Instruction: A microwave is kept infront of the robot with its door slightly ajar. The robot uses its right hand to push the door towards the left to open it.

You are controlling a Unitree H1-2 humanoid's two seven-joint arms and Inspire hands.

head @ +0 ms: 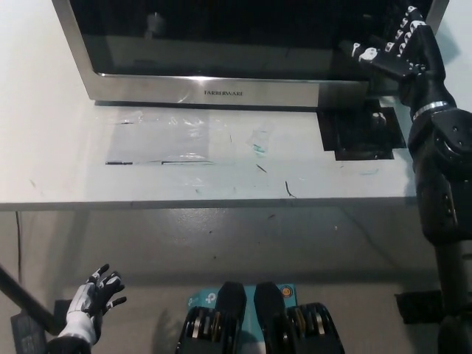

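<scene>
Right hand [394, 51], fingers spread and holding nothing, reaches at the right edge of the microwave door [214, 44], which stands on the table [59, 162]. Risk: fingertips may slide off the glossy front instead of catching the edge. Left hand [94, 295] rests low, fingers apart.

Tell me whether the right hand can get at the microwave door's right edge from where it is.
Probably yes. The right hand, fingers spread, is already at the right edge of the microwave door, with nothing between them. The left hand rests low, below the table.
</scene>
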